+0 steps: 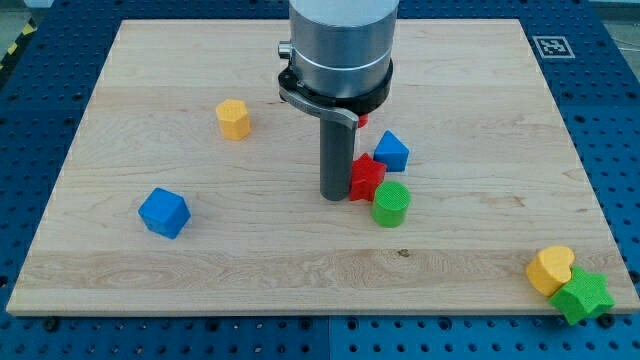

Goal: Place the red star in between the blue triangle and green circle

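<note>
My tip, a bare rod holding nothing, touches the left side of the red star. The star sits between the blue triangle above-right and the green circle below-right, touching the circle.

A single camera view is provided. The bench is seen from beyond its bottom edge, from an elevated position, looking obliquely down and toward the view's top. The whole wooden board is framed, with the blue perforated base visible around its edges. The arm housing is cut off by the view's top edge. Moderate closeness; no second view is available for overlap.
</note>
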Robot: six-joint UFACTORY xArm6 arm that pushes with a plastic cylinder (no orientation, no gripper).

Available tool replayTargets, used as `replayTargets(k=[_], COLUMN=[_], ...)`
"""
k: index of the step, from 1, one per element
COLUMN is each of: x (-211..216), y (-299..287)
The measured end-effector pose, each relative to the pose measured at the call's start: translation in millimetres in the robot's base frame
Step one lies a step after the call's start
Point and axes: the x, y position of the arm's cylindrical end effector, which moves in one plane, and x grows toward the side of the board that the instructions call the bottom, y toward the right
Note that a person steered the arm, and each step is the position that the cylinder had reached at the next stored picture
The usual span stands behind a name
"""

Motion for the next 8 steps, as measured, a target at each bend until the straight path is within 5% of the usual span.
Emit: replayTargets(k=[4,8], x=[-17,-13], y=[-21,52])
